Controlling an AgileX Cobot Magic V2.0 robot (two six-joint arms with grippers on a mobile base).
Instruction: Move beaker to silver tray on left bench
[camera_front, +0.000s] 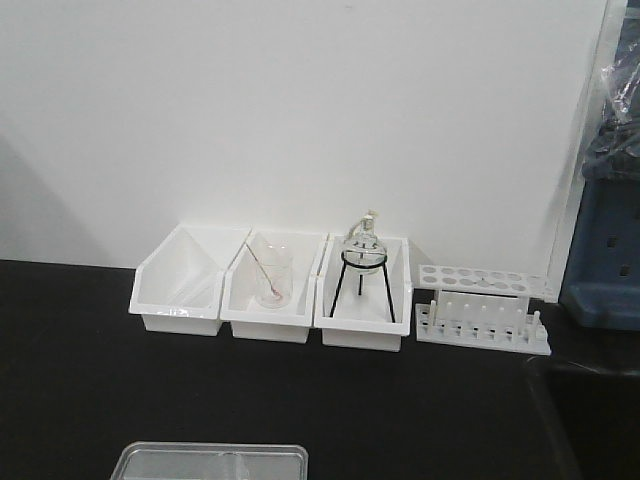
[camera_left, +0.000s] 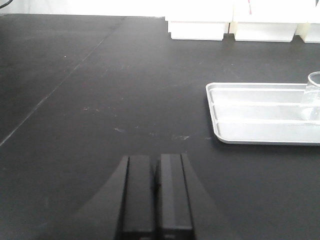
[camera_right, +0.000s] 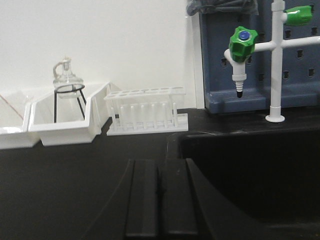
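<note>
Matte black left bench (camera_left: 100, 100), white wall (camera_front: 300, 100) behind.

A plain white wall (camera_front: 300, 110) fills the upper part of the front view, evenly lit, with a soft shadow at its lower left. Along its foot stand three white bins (camera_front: 270, 290) and a white test-tube rack (camera_front: 484, 308). At the right edge a blue pegboard panel (camera_right: 260, 60) rises behind a black sink (camera_right: 250, 170) with a white, green-handled tap (camera_right: 250, 47).
</note>
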